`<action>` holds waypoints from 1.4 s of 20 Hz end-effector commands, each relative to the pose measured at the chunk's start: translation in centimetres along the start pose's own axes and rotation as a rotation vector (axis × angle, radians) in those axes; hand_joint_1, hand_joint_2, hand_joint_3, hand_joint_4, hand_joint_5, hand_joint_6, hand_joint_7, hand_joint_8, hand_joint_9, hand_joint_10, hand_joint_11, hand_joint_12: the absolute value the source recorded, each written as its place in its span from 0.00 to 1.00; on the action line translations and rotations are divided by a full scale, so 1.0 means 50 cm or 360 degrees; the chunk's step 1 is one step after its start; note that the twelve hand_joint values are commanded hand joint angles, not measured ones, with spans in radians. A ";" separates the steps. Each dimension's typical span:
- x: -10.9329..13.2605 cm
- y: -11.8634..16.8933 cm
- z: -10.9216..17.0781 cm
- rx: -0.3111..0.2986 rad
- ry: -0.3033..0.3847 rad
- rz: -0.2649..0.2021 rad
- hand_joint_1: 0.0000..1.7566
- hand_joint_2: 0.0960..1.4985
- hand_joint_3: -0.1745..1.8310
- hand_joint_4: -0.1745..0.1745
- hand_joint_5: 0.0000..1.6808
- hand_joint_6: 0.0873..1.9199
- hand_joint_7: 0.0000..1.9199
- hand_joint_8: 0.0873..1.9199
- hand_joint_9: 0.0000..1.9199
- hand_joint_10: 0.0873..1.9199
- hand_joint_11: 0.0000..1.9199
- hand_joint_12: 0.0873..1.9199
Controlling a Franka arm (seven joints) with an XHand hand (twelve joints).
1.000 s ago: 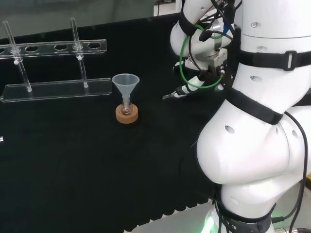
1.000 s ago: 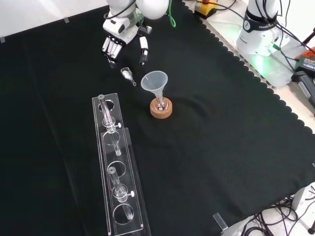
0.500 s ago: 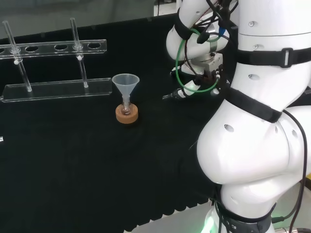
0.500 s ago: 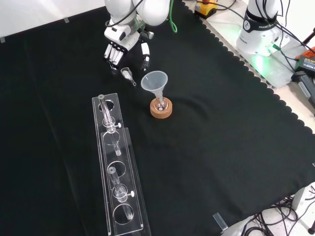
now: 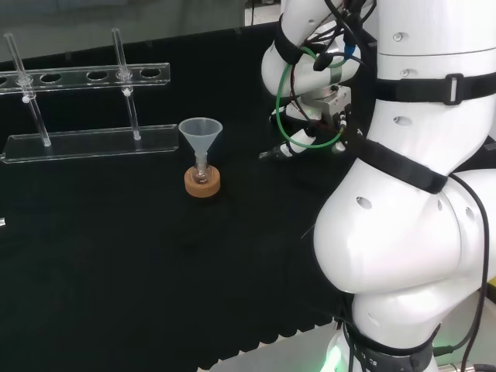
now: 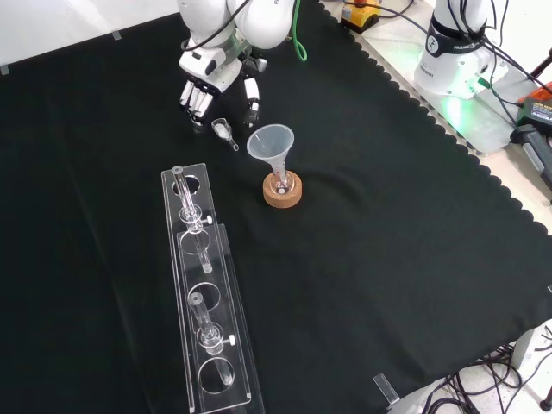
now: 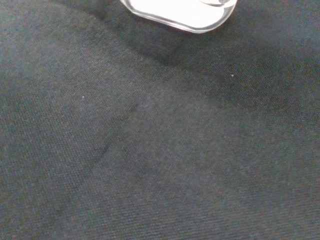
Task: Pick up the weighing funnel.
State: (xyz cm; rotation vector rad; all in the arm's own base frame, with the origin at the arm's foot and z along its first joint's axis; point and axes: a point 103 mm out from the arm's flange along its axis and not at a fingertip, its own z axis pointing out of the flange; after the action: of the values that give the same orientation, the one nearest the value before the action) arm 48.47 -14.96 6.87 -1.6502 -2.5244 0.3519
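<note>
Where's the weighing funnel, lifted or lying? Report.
Lying on the cloth. In the front view the weighing funnel rests just below the open hand, ungripped.

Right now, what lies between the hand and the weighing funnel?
Bare black cloth, as the front view shows; the open hand is apart from the weighing funnel.

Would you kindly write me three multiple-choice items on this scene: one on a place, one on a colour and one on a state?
1. On the cloth, front view, the weighing funnel lies: A at the bottom edge; B just below the hand; C at the right edge.
2. The ring under the funnel is: A red; B cork brown; C blue.
3. The hand is: A shut on the weighing funnel; B shut, empty; C open, empty.
Answers: 1 B, it lies by the fingers; 2 B, the ring is tan; 3 C, the fingers are uncurled and the weighing funnel rests on the cloth.
</note>
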 end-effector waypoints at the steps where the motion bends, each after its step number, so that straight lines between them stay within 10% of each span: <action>1: 0.000 0.006 0.017 0.0030 0.0041 0.0032 0.23 0.43 0.28 0.16 0.36 0.33 0.34 0.36 0.35 0.32 0.22 0.70; 11: -0.073 -0.020 0.056 0.0041 0.0099 0.0064 0.22 0.43 0.28 0.16 0.36 0.33 0.35 0.36 0.35 0.32 0.22 0.70; 28: -0.040 0.009 0.058 0.0033 0.0094 0.0065 0.22 0.43 0.28 0.14 0.38 0.35 0.37 0.37 0.36 0.32 0.23 0.70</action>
State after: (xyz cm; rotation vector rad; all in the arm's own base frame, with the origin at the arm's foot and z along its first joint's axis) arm 49.03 -16.73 4.10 -1.6807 -2.4334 0.3533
